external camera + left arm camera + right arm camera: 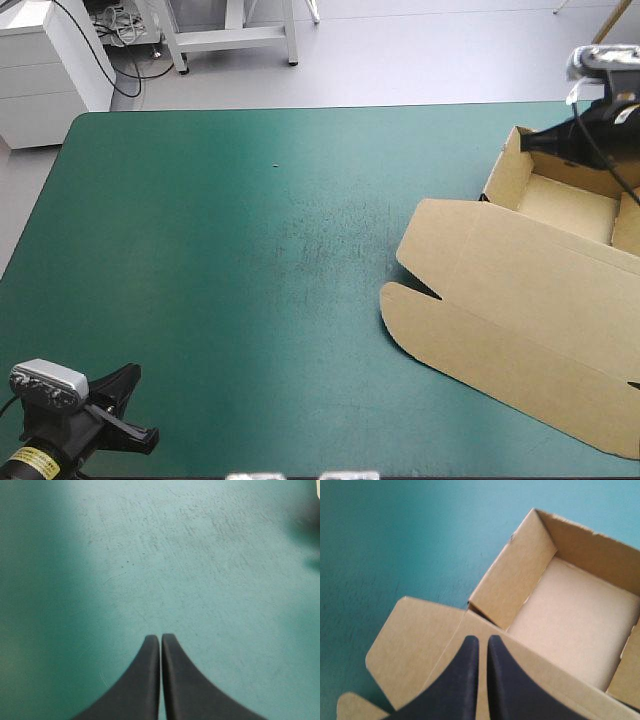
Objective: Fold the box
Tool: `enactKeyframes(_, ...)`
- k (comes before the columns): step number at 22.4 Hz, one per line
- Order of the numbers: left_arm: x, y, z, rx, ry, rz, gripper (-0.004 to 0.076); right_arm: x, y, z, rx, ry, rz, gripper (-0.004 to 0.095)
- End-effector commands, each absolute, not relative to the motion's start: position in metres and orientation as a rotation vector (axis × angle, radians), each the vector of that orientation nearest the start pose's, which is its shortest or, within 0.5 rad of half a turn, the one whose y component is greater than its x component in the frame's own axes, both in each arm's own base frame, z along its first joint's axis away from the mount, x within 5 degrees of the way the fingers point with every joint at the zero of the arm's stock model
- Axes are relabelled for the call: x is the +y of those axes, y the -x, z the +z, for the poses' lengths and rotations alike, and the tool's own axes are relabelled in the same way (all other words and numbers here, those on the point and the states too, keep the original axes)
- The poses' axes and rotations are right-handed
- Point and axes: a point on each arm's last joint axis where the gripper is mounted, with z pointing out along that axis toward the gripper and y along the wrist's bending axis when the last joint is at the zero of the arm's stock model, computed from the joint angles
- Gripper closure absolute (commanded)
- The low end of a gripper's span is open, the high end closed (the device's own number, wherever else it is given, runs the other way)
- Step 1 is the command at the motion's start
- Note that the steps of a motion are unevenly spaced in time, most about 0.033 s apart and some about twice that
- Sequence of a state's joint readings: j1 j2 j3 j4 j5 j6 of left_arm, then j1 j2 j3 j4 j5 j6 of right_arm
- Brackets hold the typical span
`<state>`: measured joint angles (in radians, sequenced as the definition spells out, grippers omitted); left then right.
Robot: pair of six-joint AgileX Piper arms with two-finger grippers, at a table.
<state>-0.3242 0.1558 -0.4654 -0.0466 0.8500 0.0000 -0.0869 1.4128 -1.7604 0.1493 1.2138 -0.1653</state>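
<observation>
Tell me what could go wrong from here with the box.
1. The right gripper hangs shut over the box, near the fold between lid and tray; lowered, it might dent the board instead of gripping it.
2. The left gripper is far off, shut over the bare table, so nothing steadies the box and a push could slide it.

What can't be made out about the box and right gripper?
The box: right side cut off by the high view's edge.
The right gripper: hovering, but exactly how high above the box is unclear in both views.
The lid: partly hidden behind the black fingers, right wrist view.
</observation>
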Motion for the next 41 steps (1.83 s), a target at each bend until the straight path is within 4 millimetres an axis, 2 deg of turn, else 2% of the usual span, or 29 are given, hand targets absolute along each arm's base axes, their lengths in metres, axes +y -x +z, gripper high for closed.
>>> enactKeyframes(1,-0.014,-0.032,0.294,1.932,-0.312,-0.275,0.0731,0.005,-0.235,0.477,2.243,0.181,0.017,0.0924)
enactKeyframes(3,-0.014,-0.032,0.294,1.932,-0.312,-0.275,0.0731,0.01,-0.207,0.469,2.208,0.197,0.028,0.0924)
enactKeyframes(6,-0.014,-0.032,0.294,1.932,-0.312,-0.275,0.0731,0.009,-0.18,0.458,2.148,0.198,0.018,0.0924)
enactKeyframes(8,-0.014,-0.032,0.294,1.932,-0.312,-0.275,0.0731,0.009,-0.153,0.439,2.122,0.2,0.009,0.0924)
enactKeyframes(10,-0.014,-0.032,0.294,1.932,-0.312,-0.275,0.0731,0.008,-0.131,0.412,2.128,0.198,0.008,0.0924)
enactKeyframes(13,-0.014,-0.032,0.294,1.932,-0.312,-0.275,0.0731,0.008,-0.11,0.387,2.112,0.201,0.002,0.0924)
enactKeyframes(18,-0.014,-0.032,0.294,1.932,-0.312,-0.275,0.0731,0.008,-0.088,0.343,2.128,0.2,0.003,0.0924)
enactKeyframes(21,-0.014,-0.032,0.294,1.932,-0.312,-0.275,0.0731,0.007,-0.072,0.308,2.149,0.199,0.006,0.0924)
enactKeyframes(25,-0.015,-0.031,0.294,1.933,-0.309,-0.292,0.0731,0.007,-0.066,0.29,2.091,0.187,0.0,0.0924)
enactKeyframes(41,-0.015,-0.031,0.294,1.934,-0.302,-0.301,0.0731,0.007,-0.066,0.29,2.081,0.181,0.004,0.0924)
